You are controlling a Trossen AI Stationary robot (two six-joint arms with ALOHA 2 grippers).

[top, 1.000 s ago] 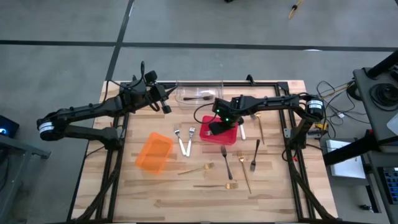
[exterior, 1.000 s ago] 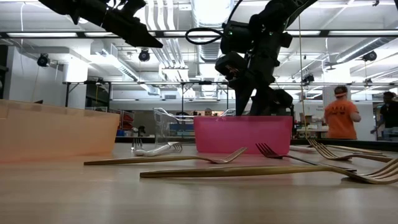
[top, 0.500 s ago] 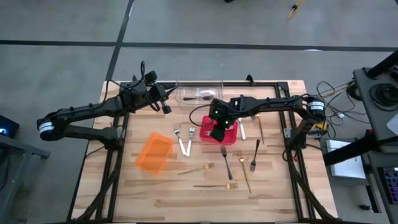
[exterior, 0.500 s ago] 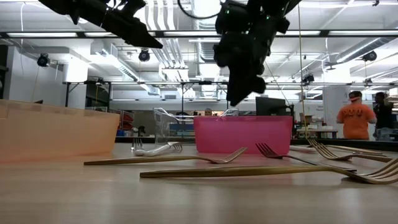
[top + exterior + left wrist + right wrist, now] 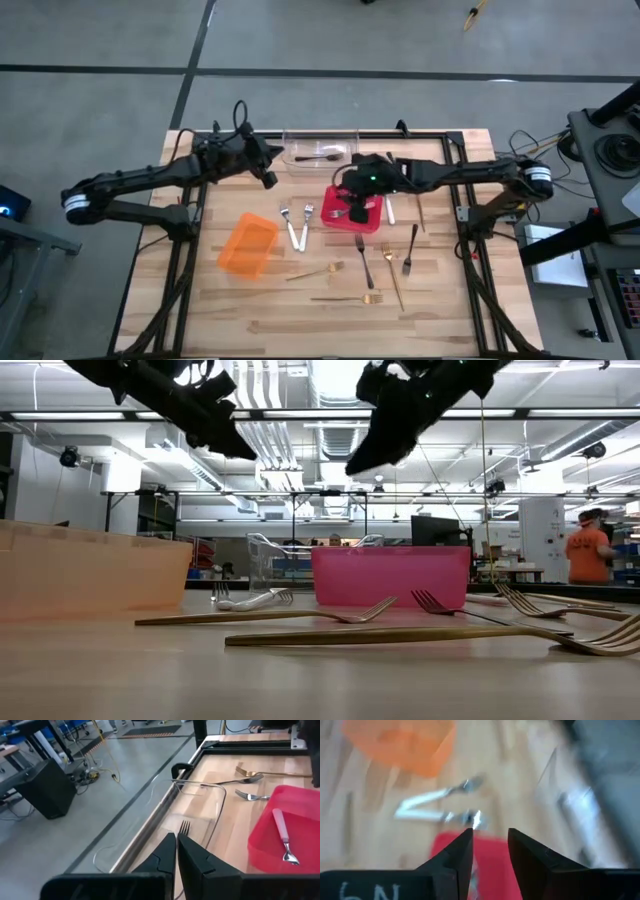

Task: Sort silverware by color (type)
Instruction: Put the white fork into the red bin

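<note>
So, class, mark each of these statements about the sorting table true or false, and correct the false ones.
1. The red bin holds a silver utensil. True.
2. The orange bin stands between the red bin and the clear bin. False: it sits apart, toward the left arm's side.
3. The right gripper is open and carries nothing. True.
4. The clear bin is empty. False: a dark fork lies in it.
5. The left gripper is shut on a gold fork. False: it is shut and empty.
</note>
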